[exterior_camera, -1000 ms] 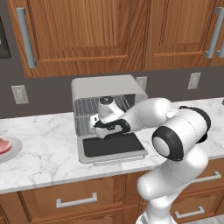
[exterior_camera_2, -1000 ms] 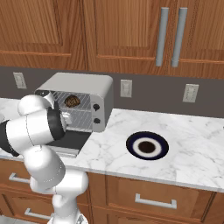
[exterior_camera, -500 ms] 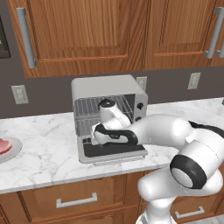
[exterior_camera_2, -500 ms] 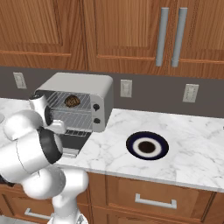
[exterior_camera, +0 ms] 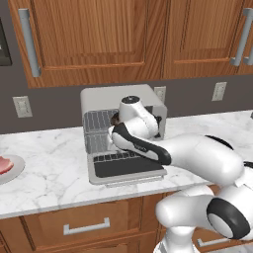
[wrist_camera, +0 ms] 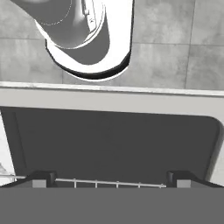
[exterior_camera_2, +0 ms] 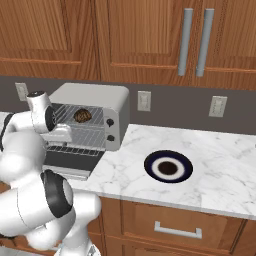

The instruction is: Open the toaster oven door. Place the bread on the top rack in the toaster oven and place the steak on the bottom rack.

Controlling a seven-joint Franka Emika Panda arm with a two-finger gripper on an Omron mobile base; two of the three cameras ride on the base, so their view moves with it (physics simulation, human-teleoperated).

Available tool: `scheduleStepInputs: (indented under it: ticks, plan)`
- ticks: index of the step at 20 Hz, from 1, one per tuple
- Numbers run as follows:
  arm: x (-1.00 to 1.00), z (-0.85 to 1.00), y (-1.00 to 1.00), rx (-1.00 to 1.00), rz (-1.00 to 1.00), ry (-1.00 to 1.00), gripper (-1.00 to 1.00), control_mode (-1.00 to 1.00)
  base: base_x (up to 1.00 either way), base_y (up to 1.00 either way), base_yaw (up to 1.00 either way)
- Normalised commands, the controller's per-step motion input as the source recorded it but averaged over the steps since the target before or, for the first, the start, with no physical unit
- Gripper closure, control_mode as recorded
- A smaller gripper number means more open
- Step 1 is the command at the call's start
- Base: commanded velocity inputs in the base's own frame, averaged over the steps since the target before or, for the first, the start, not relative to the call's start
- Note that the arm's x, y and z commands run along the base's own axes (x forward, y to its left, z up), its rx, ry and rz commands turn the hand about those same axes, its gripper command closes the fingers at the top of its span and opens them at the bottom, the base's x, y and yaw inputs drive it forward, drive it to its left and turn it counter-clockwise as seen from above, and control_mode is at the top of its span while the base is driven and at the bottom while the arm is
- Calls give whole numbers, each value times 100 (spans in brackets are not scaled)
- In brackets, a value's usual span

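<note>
The toaster oven (exterior_camera_2: 92,117) stands on the marble counter (exterior_camera_2: 200,150) against the back wall, below the wood cabinets (exterior_camera: 94,34). The toaster oven door (exterior_camera: 126,167) is folded down flat on its lower hinge and projects toward the counter edge, so the cavity is fully exposed. In the hand view the door's dark glass (wrist_camera: 109,144) lies directly below the camera, with its silver frame toward the floor side.

The arm reaches over the open door, with the hand at the oven mouth. The gripper (wrist_camera: 109,181) looks straight down on the glass. Only the finger bases appear, set wide apart with nothing between them; whether the jaws are fully spread cannot be told.

The bread (exterior_camera_2: 82,116) rests on the top rack (exterior_camera_2: 75,121), well inside. This step is judged complete. The bottom rack (exterior_camera_2: 80,137) carries nothing.

The steak (exterior_camera: 4,164) lies on a plate (exterior_camera: 15,170) at the far left of the counter, well apart from the oven. A dark-rimmed plate (exterior_camera_2: 168,166) sits to the oven's right.

Clearance: the open door blocks low approaches, so the hand must likely lift clear before travelling left. The gap between racks is narrow, so a flat entry is advised.
</note>
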Motion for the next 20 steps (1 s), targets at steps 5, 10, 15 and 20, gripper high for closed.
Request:
scheduleStepInputs:
  ticks: [5, 10, 15, 20]
  plan:
    - [-31, 36, -59, 0, 0, 0, -100, -100, 0, 0, 0]
    - [-17, -2, -30, 0, 0, 3, -100, -100, 0, 0, 0]
    - [-15, -1, 5, 0, 2, 0, -100, 100, -23, 17, 1]
    - [0, 0, 0, 0, 0, 0, -100, 100, -12, 67, 0]
